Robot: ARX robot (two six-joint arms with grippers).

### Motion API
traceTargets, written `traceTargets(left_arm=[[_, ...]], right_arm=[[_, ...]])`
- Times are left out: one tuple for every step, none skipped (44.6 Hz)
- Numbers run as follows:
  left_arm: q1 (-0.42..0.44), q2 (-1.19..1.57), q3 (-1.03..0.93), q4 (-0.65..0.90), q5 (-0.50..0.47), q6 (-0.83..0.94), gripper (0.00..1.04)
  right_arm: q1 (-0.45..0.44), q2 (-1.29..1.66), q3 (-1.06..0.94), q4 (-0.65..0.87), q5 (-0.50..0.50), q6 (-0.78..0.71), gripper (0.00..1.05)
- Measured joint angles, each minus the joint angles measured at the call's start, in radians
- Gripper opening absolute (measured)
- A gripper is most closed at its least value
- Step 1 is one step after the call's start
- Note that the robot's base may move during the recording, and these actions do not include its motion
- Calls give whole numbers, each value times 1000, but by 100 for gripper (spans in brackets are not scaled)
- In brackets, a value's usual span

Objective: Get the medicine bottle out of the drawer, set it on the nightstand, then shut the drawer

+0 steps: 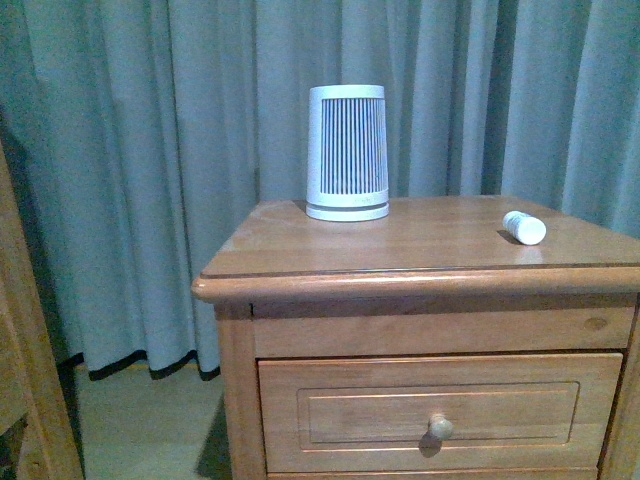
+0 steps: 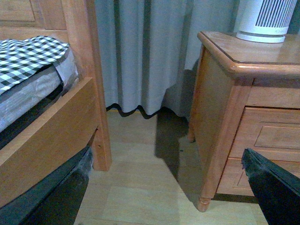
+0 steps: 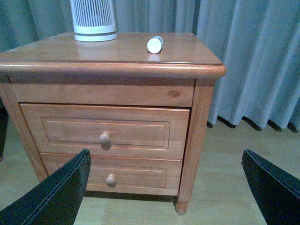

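Observation:
The small white medicine bottle (image 1: 524,227) lies on its side on the nightstand (image 1: 400,250) top, near the right edge; the right wrist view also has the bottle (image 3: 155,44) there. The upper drawer (image 1: 440,412) is shut flush with the front, its round knob (image 1: 440,428) showing; in the right wrist view the drawer (image 3: 105,131) looks the same. My right gripper (image 3: 166,187) hangs open in front of the nightstand, back from it. My left gripper (image 2: 168,187) is open, raised to about nightstand height, back in front of the gap between bed and nightstand. Neither arm shows in the front view.
A ribbed white-grey tapered device (image 1: 347,152) stands at the back of the nightstand top. A lower drawer (image 3: 110,176) sits under the upper one. A wooden bed frame (image 2: 56,122) with checked bedding stands to the left. Grey curtains (image 1: 150,150) hang behind.

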Motion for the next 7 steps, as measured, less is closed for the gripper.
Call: traceTargets(left_arm=[[0,0,0,0,0,0,98],[0,0,0,0,0,0,98],[0,0,0,0,0,0,98],[0,0,0,0,0,0,98],[0,0,0,0,0,0,98],[0,0,0,0,0,0,98],[0,0,0,0,0,0,98]], right_arm=[[0,0,0,0,0,0,98],[0,0,0,0,0,0,98],[0,0,0,0,0,0,98],[0,0,0,0,0,0,98],[0,0,0,0,0,0,98],[0,0,0,0,0,0,98],[0,0,0,0,0,0,98]])
